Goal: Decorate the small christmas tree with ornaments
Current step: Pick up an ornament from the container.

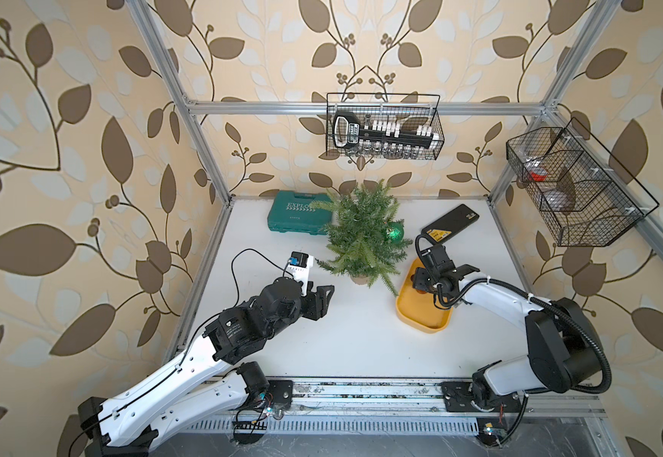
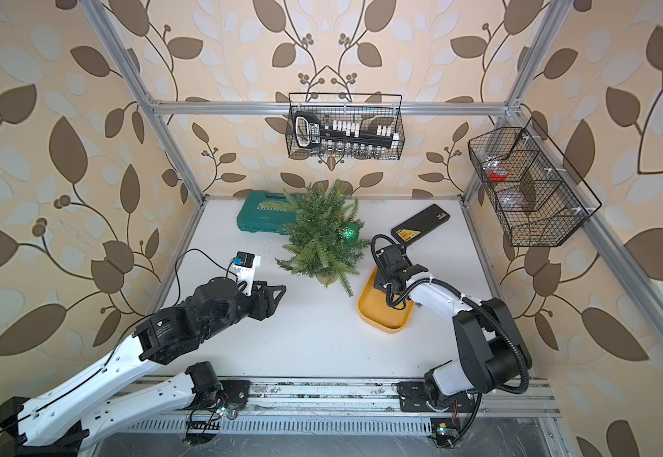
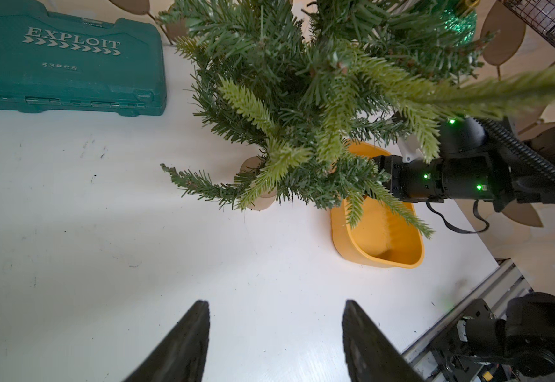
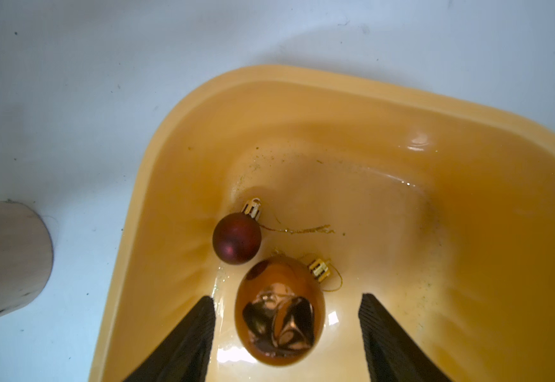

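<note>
Well, in both top views you see the tree (image 1: pixel 363 233) standing in its pot (image 1: pixel 359 279) at the middle back of the white surface (image 1: pixel 322 348). The green bauble (image 1: pixel 394 231) hangs in its branches on the side towards the right arm. The yellow tray (image 1: pixel 417 316) lies just beside the tree, and the right arm's wrist reaches down over the tray's far end and hides what is beneath it. The left claw (image 1: pixel 322 298) hangs over bare surface, near the lowest branches but apart from them. From the left wrist you see its two fingers standing wide with nothing between them, with the tree, the tray and a green case (image 3: pixel 64 59) ahead. From the right wrist, the right claw (image 4: pixel 287 297) is down inside the tray. Its fingers are spread to either side of the gold bauble (image 4: pixel 279 317), with a gap on both sides, so it grips nothing. The small red bauble (image 4: pixel 236 238) lies just beside the gold one; whether they touch you cannot tell. The pot shows just outside the tray.
</note>
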Available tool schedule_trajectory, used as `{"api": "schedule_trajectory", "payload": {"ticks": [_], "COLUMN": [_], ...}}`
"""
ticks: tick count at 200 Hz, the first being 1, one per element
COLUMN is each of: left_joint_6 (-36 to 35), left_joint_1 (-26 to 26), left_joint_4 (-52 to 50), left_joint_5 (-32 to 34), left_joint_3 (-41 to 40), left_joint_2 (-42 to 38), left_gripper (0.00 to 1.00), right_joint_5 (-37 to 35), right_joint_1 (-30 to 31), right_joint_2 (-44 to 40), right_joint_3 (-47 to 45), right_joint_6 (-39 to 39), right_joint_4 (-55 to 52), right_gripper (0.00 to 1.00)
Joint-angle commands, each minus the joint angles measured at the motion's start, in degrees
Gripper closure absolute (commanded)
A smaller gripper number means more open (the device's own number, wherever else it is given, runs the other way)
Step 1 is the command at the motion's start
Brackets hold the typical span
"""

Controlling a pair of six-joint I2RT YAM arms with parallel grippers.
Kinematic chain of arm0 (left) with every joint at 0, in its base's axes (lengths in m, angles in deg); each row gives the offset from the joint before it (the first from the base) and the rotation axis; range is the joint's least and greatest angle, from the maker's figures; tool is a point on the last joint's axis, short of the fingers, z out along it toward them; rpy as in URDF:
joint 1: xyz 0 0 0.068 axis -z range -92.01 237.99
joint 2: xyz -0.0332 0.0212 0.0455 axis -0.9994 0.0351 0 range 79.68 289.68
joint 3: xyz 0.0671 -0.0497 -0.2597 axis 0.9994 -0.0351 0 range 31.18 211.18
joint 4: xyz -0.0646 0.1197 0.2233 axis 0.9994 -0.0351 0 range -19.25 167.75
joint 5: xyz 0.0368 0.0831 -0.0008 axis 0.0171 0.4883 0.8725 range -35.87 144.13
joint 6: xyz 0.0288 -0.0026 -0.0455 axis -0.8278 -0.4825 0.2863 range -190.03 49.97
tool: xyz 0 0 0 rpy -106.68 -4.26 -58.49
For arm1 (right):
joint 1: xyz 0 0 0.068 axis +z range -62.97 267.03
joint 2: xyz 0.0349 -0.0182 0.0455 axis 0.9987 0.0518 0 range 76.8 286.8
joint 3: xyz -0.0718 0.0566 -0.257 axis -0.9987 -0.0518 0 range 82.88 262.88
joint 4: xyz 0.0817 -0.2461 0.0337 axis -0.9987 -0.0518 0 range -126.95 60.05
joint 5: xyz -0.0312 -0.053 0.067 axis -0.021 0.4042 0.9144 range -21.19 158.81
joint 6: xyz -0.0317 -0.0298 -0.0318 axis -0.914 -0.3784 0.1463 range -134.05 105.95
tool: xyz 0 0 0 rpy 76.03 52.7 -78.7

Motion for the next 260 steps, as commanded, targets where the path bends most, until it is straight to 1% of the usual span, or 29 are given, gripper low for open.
{"api": "schedule_trajectory", "payload": {"ticks": [1, 17, 44, 71, 114, 144, 159, 182, 202, 260], "left_joint_6": [0.16, 0.27, 0.44, 0.29, 0.13, 0.17, 0.12, 0.17, 0.18, 0.07], "left_joint_1": [0.31, 0.32, 0.33, 0.29, 0.3, 0.28, 0.36, 0.27, 0.28, 0.36], "left_joint_4": [1.25, 0.99, 0.88, 0.8, 1.58, 1.7, 1.68, 1.31, 1.33, 1.91], "left_joint_5": [0.96, 1.03, 1.13, 1.31, 1.0, 0.73, 0.69, 0.69, 0.69, 0.21], "left_joint_3": [0.35, 0.36, 0.26, 0.29, 0.35, 0.35, 0.48, 0.61, 0.79, 0.81], "left_joint_2": [-0.03, -0.16, -0.58, -0.73, -0.13, 0.14, 0.06, -0.03, -0.03, 0.76], "left_gripper": [0.35, 0.35, 0.35, 0.35, 0.36, 0.36, 0.36, 0.36, 0.36, 0.36], "right_joint_5": [-2.67, -3.37, -5.29, -7.14, -7.92, -7.48, -8.82, -9.24, -11.03, -14.06], "right_joint_1": [0.76, 0.72, 0.72, 0.72, 0.8, 0.87, 1.89, 2.15, 3.19, 3.28], "right_joint_2": [2.3, 4.0, 5.27, 4.32, 2.41, 4.35, 5.13, 6.21, 7.04, 9.98], "right_joint_3": [1.85, 2.53, 2.47, 1.46, 0.04, 0.69, 1.11, 1.72, 2.6, 3.88], "right_joint_6": [0.27, 0.72, 1.0, 0.85, 0.3, 0.28, 0.29, 0.38, 0.38, 0.91], "right_joint_4": [-1.37, -1.92, -2.5, -3.24, -3.72, -3.41, -3.53, -3.73, -4.87, -5.53], "right_gripper": [0.33, 0.36, 0.36, 0.36, 0.36, 0.4, 0.42, 0.42, 0.38, 0.42]}}
